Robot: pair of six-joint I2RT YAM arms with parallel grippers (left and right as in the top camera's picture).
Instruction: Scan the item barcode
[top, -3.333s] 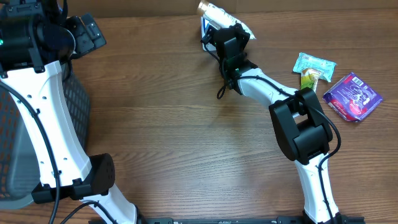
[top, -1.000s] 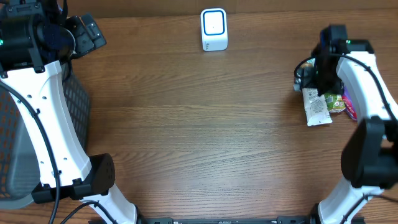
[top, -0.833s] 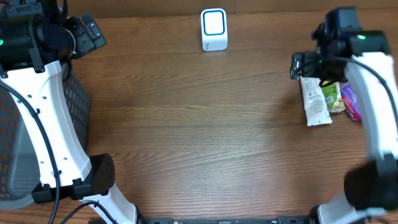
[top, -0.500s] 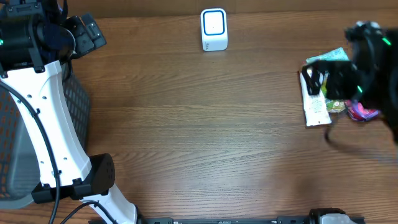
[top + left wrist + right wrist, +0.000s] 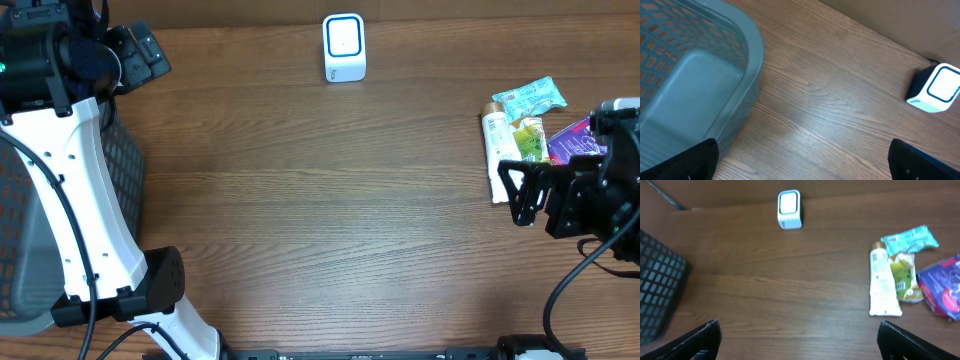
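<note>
Brown wood-grain table (image 5: 300, 220) with grain running left to right, grey plastic lattice basket (image 5: 690, 75) with a rounded rim and smooth floor at the table's left side, plain brown cardboard-coloured backdrop (image 5: 900, 20) standing along the table's far edge.

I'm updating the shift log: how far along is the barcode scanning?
Done: the white tube, held at the scanner seconds ago, now lies back on the table at the right. In hand: nothing; the right gripper and left gripper are both open and empty. Left: nothing; the teal packet, green packet and purple packet beside it seem already scanned.
</note>
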